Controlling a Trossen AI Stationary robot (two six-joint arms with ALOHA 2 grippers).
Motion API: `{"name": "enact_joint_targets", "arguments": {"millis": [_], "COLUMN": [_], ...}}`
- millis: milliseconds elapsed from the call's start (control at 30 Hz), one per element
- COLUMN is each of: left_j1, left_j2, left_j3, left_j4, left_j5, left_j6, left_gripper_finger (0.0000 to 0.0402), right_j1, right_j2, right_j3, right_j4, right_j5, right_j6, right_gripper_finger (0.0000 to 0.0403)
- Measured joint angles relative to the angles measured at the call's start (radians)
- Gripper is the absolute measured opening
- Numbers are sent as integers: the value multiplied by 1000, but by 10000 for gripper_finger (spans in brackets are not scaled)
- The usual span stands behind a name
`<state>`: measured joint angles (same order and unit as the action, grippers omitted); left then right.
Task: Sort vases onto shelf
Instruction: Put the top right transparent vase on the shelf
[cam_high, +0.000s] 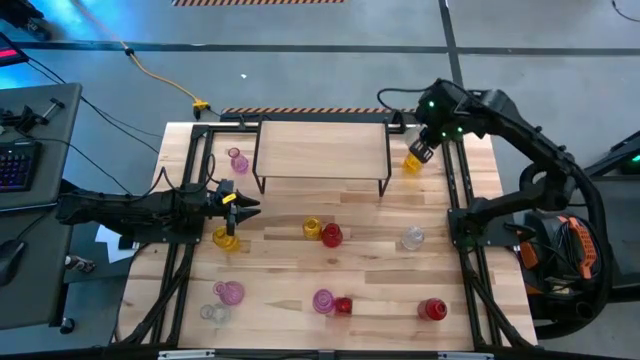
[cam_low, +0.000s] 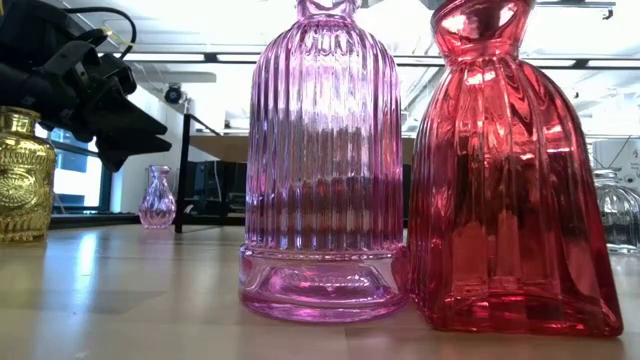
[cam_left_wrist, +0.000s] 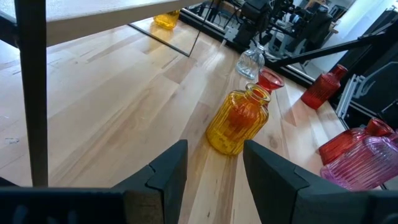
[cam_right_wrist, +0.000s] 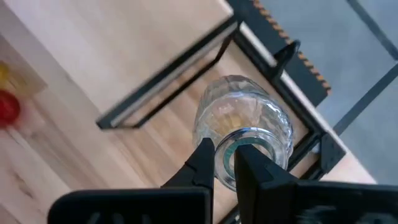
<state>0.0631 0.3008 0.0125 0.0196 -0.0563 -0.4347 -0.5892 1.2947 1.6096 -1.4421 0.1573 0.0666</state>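
ribbed pink vase (cam_low: 322, 170), smooth wood shelf (cam_high: 322, 148)

From my low camera the pink vase (cam_low: 323, 160) and red vase (cam_low: 510, 170) lose their tops past the frame edge and hide the shelf behind them. My right wrist picture is smeared, so the red blob (cam_right_wrist: 7, 107) at its edge I can't identify
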Motion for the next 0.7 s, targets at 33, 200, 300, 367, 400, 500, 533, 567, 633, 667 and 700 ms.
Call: {"name": "enact_joint_targets", "arguments": {"millis": [33,200,300,367,400,500,533,567,633,667,700], "left_j1": [0,0,0,0,0,0,0,0,0,0,0], "left_j2": [0,0,0,0,0,0,0,0,0,0,0], "left_j3": [0,0,0,0,0,0,0,0,0,0,0], "left_j4": [0,0,0,0,0,0,0,0,0,0,0], "left_j5": [0,0,0,0,0,0,0,0,0,0,0], "left_j6": [0,0,0,0,0,0,0,0,0,0,0], "left_gripper_finger": [147,147,147,147,147,147,147,147,147,147,147], "right_j1": [0,-2,-7,-7,-7,-6,-6,-6,-6,-6,-6], "right_j2": [15,133,221,279,305,374,393,413,449,463,476], "right_j3": [27,195,305,372,400,473,496,514,540,551,560], "right_j4": [-1,-43,-103,-129,-132,-129,-129,-128,-129,-129,-129], "right_j5": [3,27,29,31,30,20,15,10,5,3,-2], "right_j6": [-10,-51,-73,-87,-97,-121,-126,-127,-128,-128,-128], "right_gripper_finger": [8,8,8,8,8,8,8,8,8,8,8]}}
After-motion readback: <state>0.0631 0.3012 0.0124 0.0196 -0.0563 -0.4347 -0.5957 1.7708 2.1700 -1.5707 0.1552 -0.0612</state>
